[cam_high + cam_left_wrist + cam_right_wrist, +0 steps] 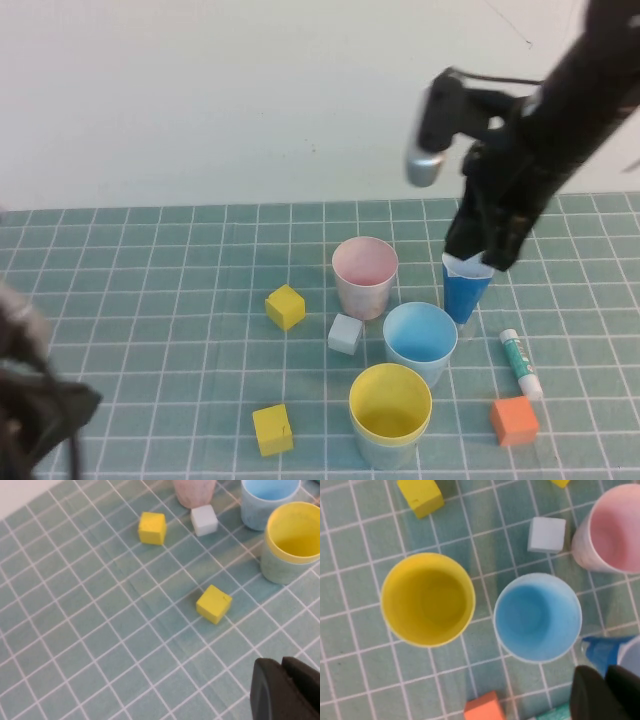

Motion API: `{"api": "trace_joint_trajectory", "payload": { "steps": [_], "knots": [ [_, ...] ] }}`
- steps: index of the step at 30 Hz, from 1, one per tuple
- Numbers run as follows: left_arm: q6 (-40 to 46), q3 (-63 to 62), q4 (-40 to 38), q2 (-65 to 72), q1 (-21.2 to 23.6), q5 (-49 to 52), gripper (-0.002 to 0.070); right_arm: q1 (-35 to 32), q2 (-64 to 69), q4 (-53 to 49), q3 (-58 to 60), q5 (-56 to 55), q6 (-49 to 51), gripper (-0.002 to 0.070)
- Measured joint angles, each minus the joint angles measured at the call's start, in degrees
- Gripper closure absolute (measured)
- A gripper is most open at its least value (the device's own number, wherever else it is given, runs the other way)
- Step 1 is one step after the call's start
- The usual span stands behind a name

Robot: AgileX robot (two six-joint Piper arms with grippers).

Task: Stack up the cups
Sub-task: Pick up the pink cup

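Already the pastel yellow plastic cup is seen nested in the pale green plastic cup at the near centre of the green gridded counter, so one stacking appears done. Just beyond it stands the light blue plastic cup, and farther left the pink plastic cup, both upright and single. The right gripper hangs at the far right over a narrow dark blue cone-shaped cup with a white inside; whether its jaws are closed on that cup cannot be told. The left gripper is parked at the near left edge, and its jaws are shut on nothing.

The step in hand is judged to concern the dark blue cup, which is no part of the stack. Next, the blue or pink cup would need to be gripped by the rim, lifted clear and lowered into the yellow one.

A green-and-white tube lies at the right; no writing on it can be read
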Motion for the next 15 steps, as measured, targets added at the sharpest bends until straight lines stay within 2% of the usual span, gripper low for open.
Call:
{"api": "trace_joint_trajectory", "payload": {
  "steps": [2, 5, 8, 11, 15],
  "knots": [
    [-0.53, 2.12, 1.3, -3.74, 0.0, -0.3, 0.0673, 1.37, 4.02, -1.31, -3.42, 0.64, 0.0, 0.0538],
    [-1.85, 4.99, 2.04, -8.48, 0.0, -0.82, 0.0673, 2.95, 9.33, -2.09, -7.59, 0.55, -0.87, 0.0332],
    [-2.95, 7.37, 2.53, -12.05, 0.0, -1.18, 0.0673, 4.31, 13.77, -3.63, -11.23, 0.02, -3.27, 0.0184],
    [-4.36, 9.07, 2.68, -14.64, 0.0, -1.18, 0.0673, 5.03, 18.03, -5.01, -14.21, -1.65, -4.15, 0.0137],
    [-5.45, 9.78, 2.68, -15.76, 0.0, -0.35, 0.0673, 5.12, 23.29, -5.85, -17.19, -4.63, -4.5, 0.0121]
  ]
}}
